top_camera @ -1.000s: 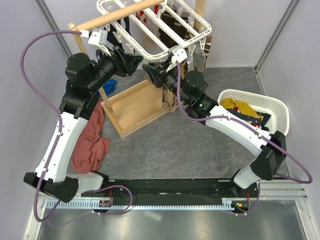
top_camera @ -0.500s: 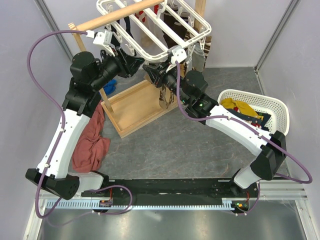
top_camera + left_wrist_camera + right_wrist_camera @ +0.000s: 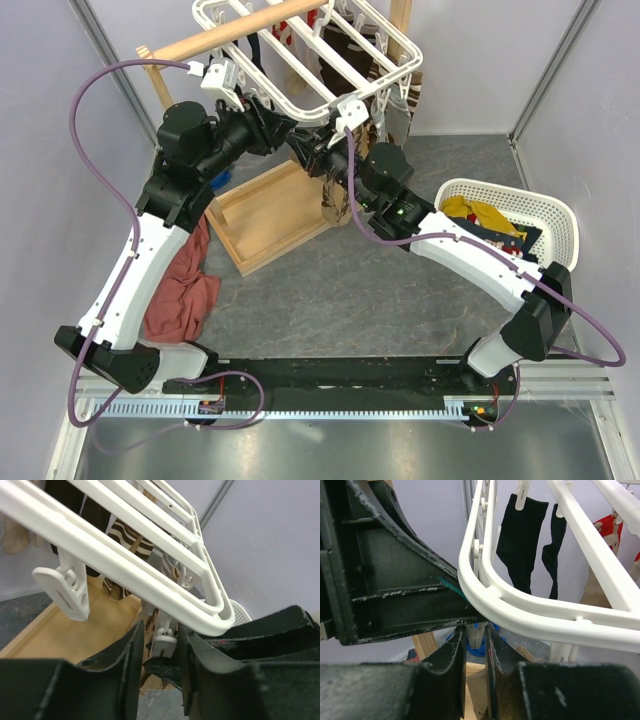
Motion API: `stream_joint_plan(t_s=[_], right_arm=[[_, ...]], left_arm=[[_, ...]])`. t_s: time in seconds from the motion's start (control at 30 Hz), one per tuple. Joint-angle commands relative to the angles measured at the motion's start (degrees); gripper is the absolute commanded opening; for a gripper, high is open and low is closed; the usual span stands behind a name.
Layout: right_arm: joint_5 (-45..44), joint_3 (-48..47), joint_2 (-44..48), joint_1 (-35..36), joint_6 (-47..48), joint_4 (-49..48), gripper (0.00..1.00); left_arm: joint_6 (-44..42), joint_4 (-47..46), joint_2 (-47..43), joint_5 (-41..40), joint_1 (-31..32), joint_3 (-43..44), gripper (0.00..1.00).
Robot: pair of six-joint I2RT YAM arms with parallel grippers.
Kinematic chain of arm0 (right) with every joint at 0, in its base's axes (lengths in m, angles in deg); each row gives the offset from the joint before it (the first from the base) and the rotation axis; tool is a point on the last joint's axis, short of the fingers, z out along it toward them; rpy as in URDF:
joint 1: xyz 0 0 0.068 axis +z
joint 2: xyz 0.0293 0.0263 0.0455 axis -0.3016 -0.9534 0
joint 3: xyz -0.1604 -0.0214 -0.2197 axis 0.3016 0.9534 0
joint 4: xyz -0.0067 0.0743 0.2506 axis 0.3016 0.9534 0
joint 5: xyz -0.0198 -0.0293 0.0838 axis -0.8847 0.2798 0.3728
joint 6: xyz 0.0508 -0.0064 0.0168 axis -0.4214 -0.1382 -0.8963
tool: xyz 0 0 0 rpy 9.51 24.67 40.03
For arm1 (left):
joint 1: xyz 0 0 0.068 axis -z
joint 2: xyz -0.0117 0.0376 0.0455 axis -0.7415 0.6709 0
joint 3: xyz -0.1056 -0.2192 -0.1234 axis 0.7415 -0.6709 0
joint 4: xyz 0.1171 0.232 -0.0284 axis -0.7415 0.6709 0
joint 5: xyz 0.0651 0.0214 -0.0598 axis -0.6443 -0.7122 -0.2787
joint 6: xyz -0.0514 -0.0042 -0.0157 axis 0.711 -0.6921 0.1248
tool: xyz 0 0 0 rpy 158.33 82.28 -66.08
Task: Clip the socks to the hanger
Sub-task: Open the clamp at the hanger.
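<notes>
While raised under the near corner of the hanger (image 3: 125, 572) on the wooden pole (image 3: 230, 35), straddles a clip peg (image 3: 165, 644) with the left end effector (image 3: 160, 630), fingers (image 3: 125, 670) just beside it; cannot tell whether pinching. Holds the right end effector (image 3: 475, 630) narrowed to a slit, contents unclear. Finds yellow socks (image 3: 480, 213) lying in the basket (image 3: 520, 195), bunched together.

Left arm (image 3: 130, 262) and right arm (image 3: 470, 255) reach upward, left tool (image 3: 288, 137) and right tool (image 3: 304, 152) seemingly almost touching.

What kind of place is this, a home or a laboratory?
Likely a robot test cell, not a home: bare pale partition walls, a white hanger on a wooden stand, a mesh basket.
</notes>
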Motion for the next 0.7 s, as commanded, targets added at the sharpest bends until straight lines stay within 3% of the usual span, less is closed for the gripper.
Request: stream_joint_plan(t_s=[0.0, 0.13, 0.23, 0.37, 0.67], right_arm=[[-0.9, -0.2, 1.3, 0.6, 1.4, 0.1, 0.09], [-0.3, 0.6, 2.9, 0.5, 0.0, 2.2, 0.19], [1.2, -0.1, 4.5, -0.7, -2.5, 5.1, 0.29], [8.6, -2.7, 5.7, -5.4, -7.8, 8.7, 0.40], [16.0, -8.3, 5.8, -11.5, -13.6, 14.2, 0.45]], left_arm=[[1.8, -0.6, -0.9, -4.4, 0.2, 2.3, 0.31], [1.6, -0.9, -1.2, -2.8, 0.1, 2.4, 0.13], [0.9, -1.1, -1.5, -0.7, 0.2, 2.2, 0.05], [-1.6, -2.0, -2.1, 3.0, 0.0, 1.7, 0.02], [-7.7, -5.3, -2.2, 14.4, -0.6, 1.0, 0.02]])
